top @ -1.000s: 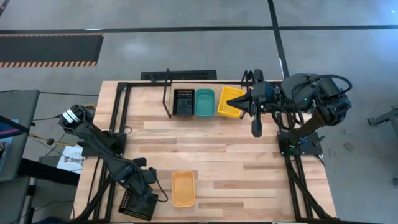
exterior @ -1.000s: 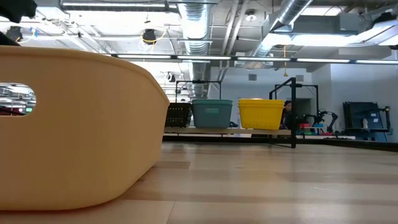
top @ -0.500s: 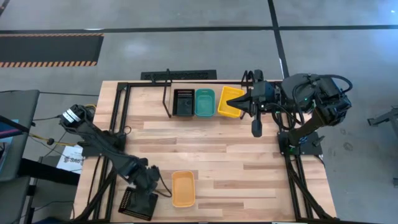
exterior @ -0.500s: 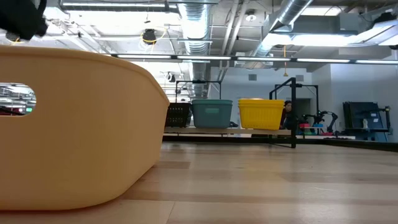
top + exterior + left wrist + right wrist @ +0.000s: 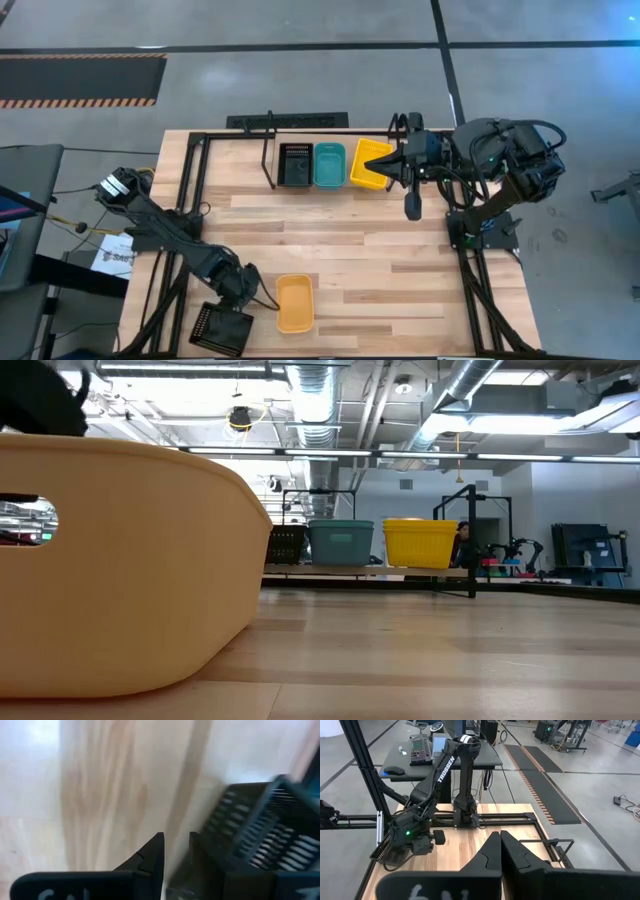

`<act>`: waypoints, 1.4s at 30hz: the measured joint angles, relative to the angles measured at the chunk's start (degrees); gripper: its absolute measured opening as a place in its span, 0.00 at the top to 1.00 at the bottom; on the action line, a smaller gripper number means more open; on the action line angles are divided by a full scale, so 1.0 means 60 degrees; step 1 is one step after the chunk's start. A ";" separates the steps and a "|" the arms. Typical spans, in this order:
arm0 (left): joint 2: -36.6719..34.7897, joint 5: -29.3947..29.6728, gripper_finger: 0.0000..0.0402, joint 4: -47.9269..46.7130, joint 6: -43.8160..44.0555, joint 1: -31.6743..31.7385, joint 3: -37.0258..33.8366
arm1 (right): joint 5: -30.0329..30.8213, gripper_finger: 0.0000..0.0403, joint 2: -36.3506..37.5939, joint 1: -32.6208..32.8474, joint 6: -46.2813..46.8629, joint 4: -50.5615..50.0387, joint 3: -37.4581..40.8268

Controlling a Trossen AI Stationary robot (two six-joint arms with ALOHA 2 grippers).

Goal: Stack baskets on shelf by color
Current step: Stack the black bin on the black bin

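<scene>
From straight above, the left gripper sits at about 7 o'clock on the pale wooden plank table, its jaws part open at the wall of a black mesh-sided plastic basket that overhangs the table's near edge; just beside it at 6 o'clock lies an orange rectangular plastic basket, with open bare wood from there up to the far side. At 12 o'clock the low black thin-rod shelf holds a second black mesh basket, a teal-green basket and a yellow basket side by side, and the right gripper hangs near the yellow one at about 1 o'clock, jaws together and holding nothing. From table height the orange basket fills the 9 o'clock side, while the dark, teal and yellow baskets stand in a row far off at centre with clear boards between. At the left wrist, one dark finger lies outside the black basket's mesh wall, bare wood showing in the narrow gap. At the right wrist, the fingers meet above the table's far edge, the other arm well apart beyond
</scene>
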State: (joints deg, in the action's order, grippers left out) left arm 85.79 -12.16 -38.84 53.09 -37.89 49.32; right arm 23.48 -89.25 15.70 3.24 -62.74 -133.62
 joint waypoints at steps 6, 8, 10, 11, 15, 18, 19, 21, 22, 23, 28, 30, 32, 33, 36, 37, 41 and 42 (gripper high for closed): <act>-0.0600 -0.1038 0.81 0.0037 0.0367 0.0227 0.0497 | -0.0003 0.98 0.0000 0.0000 -0.0013 -0.0004 0.0000; -0.0819 -0.1009 0.81 0.0071 0.0374 0.0068 0.0732 | -0.0006 0.98 0.0000 0.0000 -0.0018 -0.0025 0.0000; -0.1034 -0.0323 0.81 0.0066 0.0335 -0.0203 0.0958 | -0.0006 0.98 0.0000 0.0000 -0.0050 -0.0036 0.0000; -0.1112 0.0181 0.81 0.0050 0.0237 -0.0369 0.1099 | -0.0006 0.98 0.0000 0.0000 -0.0057 -0.0033 0.0000; -0.1175 0.1963 0.83 0.0173 -0.0252 -0.1163 0.1475 | -0.0009 0.98 0.0000 0.0000 -0.0079 -0.0036 0.0000; -0.1170 0.2013 0.84 0.0363 -0.0261 -0.1563 0.1256 | -0.0009 0.98 0.0000 0.0000 -0.0091 -0.0036 0.0000; -0.1167 0.1884 0.85 0.0396 -0.0201 -0.1632 0.1106 | -0.0009 0.98 0.0000 0.0000 -0.0121 -0.0033 0.0000; -0.1153 0.1343 0.84 0.0362 0.0127 -0.1658 0.0866 | -0.0009 0.98 0.0000 0.0000 -0.0119 -0.0036 -0.0003; -0.1156 0.1050 0.84 0.0385 0.0273 -0.1658 0.0765 | -0.0009 0.98 0.0000 0.0000 -0.0122 -0.0036 0.0000; -0.1157 0.0787 0.83 0.0447 0.0378 -0.1654 0.0680 | -0.0009 0.98 0.0000 0.0000 -0.0122 -0.0033 -0.0002; -0.1157 0.0536 0.77 0.0480 0.0039 -0.1702 0.0519 | -0.0017 0.98 0.0000 0.0000 -0.0122 -0.0036 -0.0004; -0.1157 0.0672 0.74 0.0427 -0.0350 -0.1702 0.0451 | -0.0102 0.98 0.0000 0.0000 -0.0122 -0.0036 -0.0004; -0.1157 0.0865 0.70 0.0420 -0.0674 -0.1702 0.0363 | -0.0151 0.98 0.0000 0.0000 -0.0122 -0.0036 -0.0004; -0.1157 0.0886 0.68 0.0374 -0.0844 -0.1698 0.0291 | -0.0153 0.98 0.0000 0.0000 -0.0122 -0.0035 -0.0004; -0.1084 0.0575 0.64 0.0326 -0.1263 -0.1724 0.0078 | -0.0155 0.98 0.0000 0.0000 -0.0119 -0.0033 -0.0004; -0.0994 0.0389 0.64 0.0328 -0.1397 -0.1726 0.0039 | -0.0158 0.98 0.0000 0.0000 -0.0119 -0.0036 -0.0004; -0.0393 -0.0015 0.63 0.0125 -0.2036 -0.1767 -0.0001 | -0.0159 0.98 0.0000 0.0000 -0.0059 -0.0033 -0.0004; -0.0231 0.0001 0.63 0.0072 -0.2187 -0.1764 -0.0001 | -0.0159 0.98 0.0000 0.0000 -0.0052 -0.0036 -0.0004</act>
State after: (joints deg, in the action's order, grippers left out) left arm 84.40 -12.16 -38.40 39.96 -48.47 49.32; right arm 22.52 -89.25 15.70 2.93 -62.96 -133.64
